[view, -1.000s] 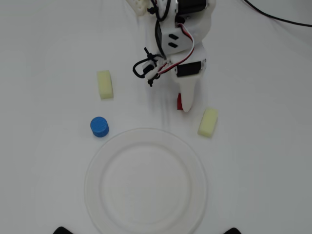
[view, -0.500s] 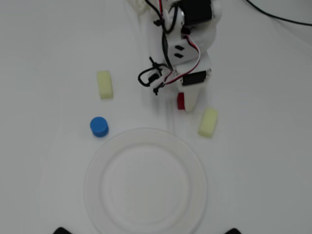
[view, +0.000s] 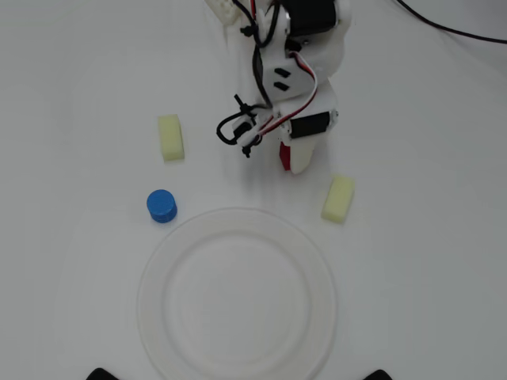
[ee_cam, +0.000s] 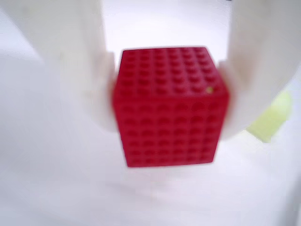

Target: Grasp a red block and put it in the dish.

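The red block (ee_cam: 169, 106), a dimpled cube, fills the middle of the wrist view, pinched between two white fingers (ee_cam: 84, 66), so my gripper (ee_cam: 169, 94) is shut on it. From overhead only a thin red sliver of the block (view: 283, 156) shows at the left of the white gripper (view: 293, 157), which hangs above the table. The dish (view: 238, 294), a big round white plate, lies below it toward the bottom of that view and holds nothing.
A pale yellow oblong block (view: 338, 199) lies just right of the gripper and shows at the wrist view's right edge (ee_cam: 273, 120). Another yellow block (view: 169, 137) and a blue cylinder (view: 162, 206) sit at the left. A black cable (view: 451, 30) crosses the top right.
The gripper has pulled back toward the top of the overhead view with the red block in it. The block now shows farther up and smaller. Nothing else has moved.
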Tool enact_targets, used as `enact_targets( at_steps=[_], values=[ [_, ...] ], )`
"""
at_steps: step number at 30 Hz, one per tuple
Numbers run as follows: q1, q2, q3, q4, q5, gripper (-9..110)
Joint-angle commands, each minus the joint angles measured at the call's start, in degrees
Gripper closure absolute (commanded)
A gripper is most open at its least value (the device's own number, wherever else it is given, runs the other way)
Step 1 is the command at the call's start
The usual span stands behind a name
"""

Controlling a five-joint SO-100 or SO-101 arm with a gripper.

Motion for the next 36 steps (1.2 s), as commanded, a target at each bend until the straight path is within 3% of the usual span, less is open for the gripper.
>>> enact_targets(
  at_steps=[1,7,12,23,33,36],
  values=[
    [3.3,9.3,1.1,-1.7,-3.2,101],
    [10.1,18.6,6.6,-15.4,-11.7,101],
    [12.2,11.3,4.2,-28.2,-17.1,101],
    [12.6,-15.4,-18.9,-27.6,-16.9,101],
    [11.6,-22.2,-22.2,-26.5,-17.8,101],
    [11.9,-22.4,-22.3,-25.7,-17.8,96]
  ],
)
